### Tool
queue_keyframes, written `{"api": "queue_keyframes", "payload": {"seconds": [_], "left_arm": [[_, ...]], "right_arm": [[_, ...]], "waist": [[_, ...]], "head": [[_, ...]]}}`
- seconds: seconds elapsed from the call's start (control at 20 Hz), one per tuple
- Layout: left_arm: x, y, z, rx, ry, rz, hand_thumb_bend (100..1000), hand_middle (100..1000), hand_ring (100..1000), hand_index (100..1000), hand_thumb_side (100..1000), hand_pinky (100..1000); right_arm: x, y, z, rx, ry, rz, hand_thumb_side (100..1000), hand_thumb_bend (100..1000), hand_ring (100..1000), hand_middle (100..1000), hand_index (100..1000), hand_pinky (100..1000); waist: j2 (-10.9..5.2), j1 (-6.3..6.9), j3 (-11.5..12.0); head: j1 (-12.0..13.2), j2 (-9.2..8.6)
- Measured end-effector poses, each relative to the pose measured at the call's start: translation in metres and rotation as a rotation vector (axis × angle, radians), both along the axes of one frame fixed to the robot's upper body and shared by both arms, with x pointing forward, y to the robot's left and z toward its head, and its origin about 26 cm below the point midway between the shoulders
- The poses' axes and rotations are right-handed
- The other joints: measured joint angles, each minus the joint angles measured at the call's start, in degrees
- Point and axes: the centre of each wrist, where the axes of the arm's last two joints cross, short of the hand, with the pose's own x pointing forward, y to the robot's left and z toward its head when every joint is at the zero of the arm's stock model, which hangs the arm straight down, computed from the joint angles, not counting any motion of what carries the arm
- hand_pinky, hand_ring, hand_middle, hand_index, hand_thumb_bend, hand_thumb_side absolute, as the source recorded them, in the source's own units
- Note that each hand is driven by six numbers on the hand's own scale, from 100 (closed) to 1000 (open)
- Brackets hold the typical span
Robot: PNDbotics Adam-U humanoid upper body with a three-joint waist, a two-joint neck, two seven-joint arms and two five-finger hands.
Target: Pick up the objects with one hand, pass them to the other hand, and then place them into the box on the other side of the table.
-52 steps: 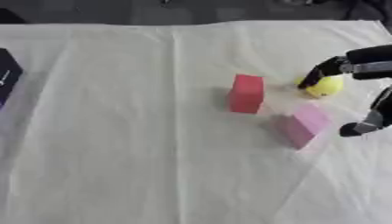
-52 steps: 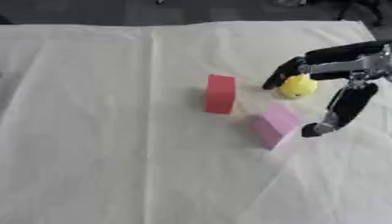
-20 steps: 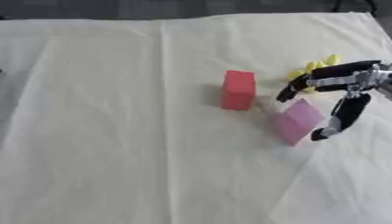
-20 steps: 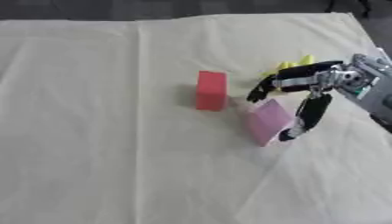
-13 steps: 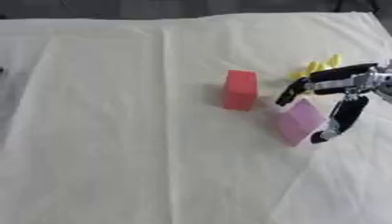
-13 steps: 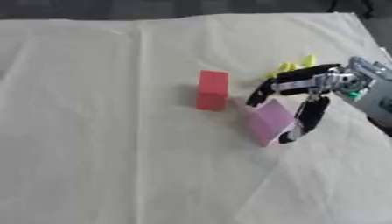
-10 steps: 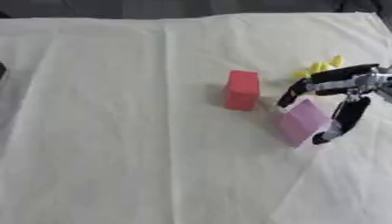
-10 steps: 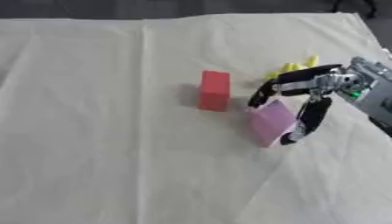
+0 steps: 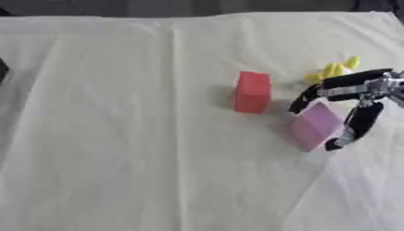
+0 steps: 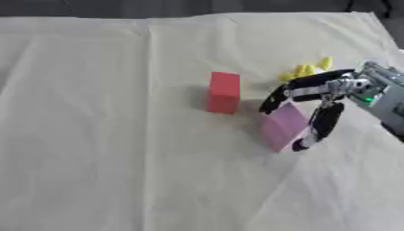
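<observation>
A pink block (image 9: 314, 125) lies right of centre on the cream cloth. My right hand (image 10: 335, 87) reaches in from the right and straddles it. The fingers (image 9: 300, 100) curl down at the block's far left corner. The thumb (image 9: 355, 128) presses its near right side, so the block is pinched between them and looks slightly tilted. An upright red block (image 9: 252, 91) stands just left of it, untouched. A yellow object (image 10: 304, 70) lies on the cloth right behind the hand, partly hidden by the fingers. My left hand shows in no view.
The cream cloth (image 9: 118, 149) covers the whole table, with creases and wide bare room at the left and front. A sliver of a dark object (image 9: 2, 71) shows at the far left edge.
My right hand has left the yellow object and come down around the pink block. Over the last second it has hardly moved. The camera has shifted a little.
</observation>
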Motion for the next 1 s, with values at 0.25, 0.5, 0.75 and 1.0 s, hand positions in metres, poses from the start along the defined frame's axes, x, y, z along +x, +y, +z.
{"api": "queue_keyframes", "payload": {"seconds": [0.25,0.5,0.75,1.0], "left_arm": [[0.0001,-0.0005,0.0002,0.001,0.0,-0.003,155,767,727,744,832,690],[0.0001,-0.0014,0.0002,0.003,0.001,-0.006,154,768,728,744,833,691],[0.0001,-0.0015,0.0003,0.003,0.0,-0.007,154,768,728,743,834,691],[0.0001,-0.0016,0.0003,0.003,0.0,-0.007,154,768,729,743,833,692]], "right_arm": [[-0.0008,-0.0023,-0.0044,0.008,0.007,-0.017,100,480,865,760,867,956],[-0.0026,-0.0044,-0.0073,0.031,-0.004,-0.042,100,402,765,554,688,920],[-0.0037,-0.004,-0.0089,0.101,-0.047,-0.08,100,331,636,381,487,881],[-0.0039,-0.0035,-0.0086,0.143,-0.106,-0.133,100,353,594,340,442,858]], "waist": [[0.03,0.0,0.0],[0.03,0.0,-0.1],[0.03,0.0,-0.1],[0.03,0.0,-0.1]], "head": [[0.1,0.0],[0.2,-0.01],[0.2,-0.01],[0.2,-0.01]]}}
